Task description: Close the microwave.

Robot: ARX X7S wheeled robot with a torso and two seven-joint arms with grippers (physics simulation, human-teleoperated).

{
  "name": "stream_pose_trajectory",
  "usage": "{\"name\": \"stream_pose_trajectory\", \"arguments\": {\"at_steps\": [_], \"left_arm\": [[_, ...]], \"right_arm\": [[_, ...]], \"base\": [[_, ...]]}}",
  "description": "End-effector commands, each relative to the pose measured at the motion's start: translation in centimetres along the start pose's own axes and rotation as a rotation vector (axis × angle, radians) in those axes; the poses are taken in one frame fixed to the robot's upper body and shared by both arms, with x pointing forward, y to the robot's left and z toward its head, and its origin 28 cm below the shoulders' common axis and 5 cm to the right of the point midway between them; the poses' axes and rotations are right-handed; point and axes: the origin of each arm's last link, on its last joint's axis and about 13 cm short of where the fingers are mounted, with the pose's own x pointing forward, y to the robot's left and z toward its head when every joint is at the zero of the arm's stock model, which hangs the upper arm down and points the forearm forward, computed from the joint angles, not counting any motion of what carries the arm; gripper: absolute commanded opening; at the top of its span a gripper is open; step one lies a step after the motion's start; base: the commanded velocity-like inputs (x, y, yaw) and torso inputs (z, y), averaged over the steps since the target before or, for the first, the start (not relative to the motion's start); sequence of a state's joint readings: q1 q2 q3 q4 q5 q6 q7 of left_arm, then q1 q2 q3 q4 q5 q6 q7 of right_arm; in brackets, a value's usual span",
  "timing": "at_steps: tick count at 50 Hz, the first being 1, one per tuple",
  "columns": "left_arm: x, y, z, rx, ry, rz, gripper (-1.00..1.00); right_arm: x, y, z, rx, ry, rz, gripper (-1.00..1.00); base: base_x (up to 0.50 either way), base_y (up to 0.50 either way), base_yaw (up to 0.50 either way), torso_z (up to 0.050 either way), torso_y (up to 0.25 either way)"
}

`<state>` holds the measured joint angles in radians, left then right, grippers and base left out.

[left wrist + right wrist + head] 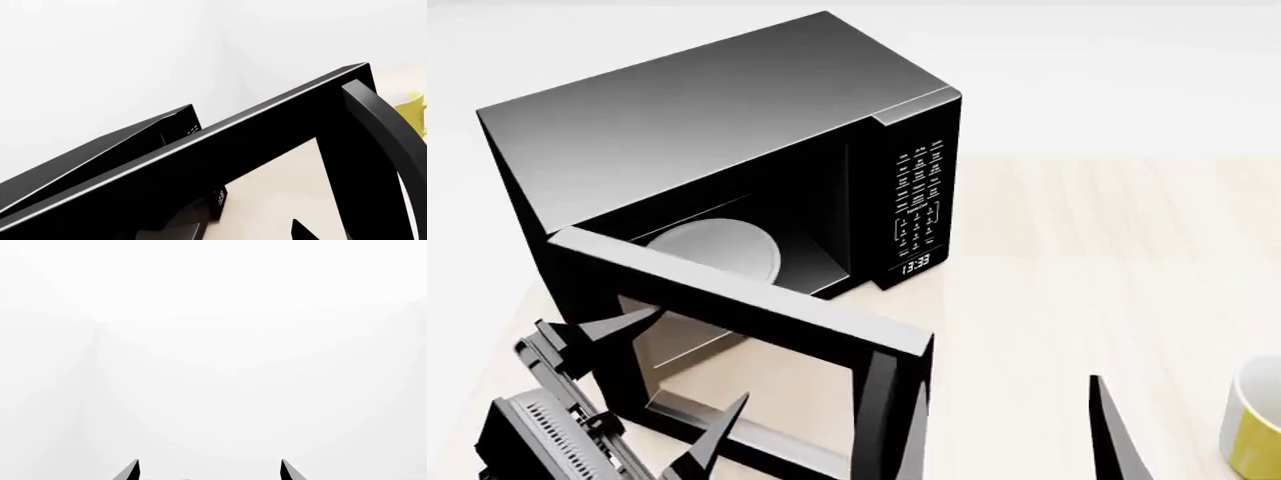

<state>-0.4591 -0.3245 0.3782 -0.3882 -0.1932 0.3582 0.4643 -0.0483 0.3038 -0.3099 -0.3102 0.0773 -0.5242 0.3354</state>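
- The large black boxy microwave point(734, 130) stands on the pale wooden surface point(1068, 250), towards its far left; the cavity is open and a round white turntable plate point(714, 250) shows inside.
- Its glass-windowed door point(747, 350) is swung out towards the robot, hinged at the left, with the free edge and the vertical black handle point(390, 145) nearest the middle of the head view.
- The left hand point(674, 385) sits at the door — its two dark fingertips point(614, 325) are spread apart, holding nothing, and seem to lie just against the outer face of the window, though actual contact is hard to judge.
- The right hand point(208, 471) is also spread and empty; its wrist view shows only white wall beyond the two tips.
- Handling, as a judgement: the body looks heavy and rigid and should stay put; the door is stiff, light on its hinge and smooth. No grasp is needed — a flat push on the frame near the handle side gives the best leverage, rather than on the glass pane.
- Writing: the clock display point(916, 264) reads 13:33; the white-lettered keypad point(918, 195) is too small to read. No brand is visible.
- A yellow mug point(1254, 420) stands at the right edge, well apart.
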Motion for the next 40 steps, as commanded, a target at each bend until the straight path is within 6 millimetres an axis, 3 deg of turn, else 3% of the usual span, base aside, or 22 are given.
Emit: {"name": "stream_pose_trajectory", "arguments": {"at_steps": [1,40], "left_arm": [[1.1,0.1,0.5,-0.001,-0.044,0.033,1.00],[3.3,-0.3,-0.2,-0.019,-0.065,0.099,1.00]], "right_arm": [[0.1,-0.1,0.0,-0.007,-0.004,0.001,1.00],[0.1,-0.2,-0.1,-0.006,0.001,-0.004,1.00]], "base": [[0.00,0.00,0.00,0.000,0.000],[0.00,0.00,0.00,0.000,0.001]]}}
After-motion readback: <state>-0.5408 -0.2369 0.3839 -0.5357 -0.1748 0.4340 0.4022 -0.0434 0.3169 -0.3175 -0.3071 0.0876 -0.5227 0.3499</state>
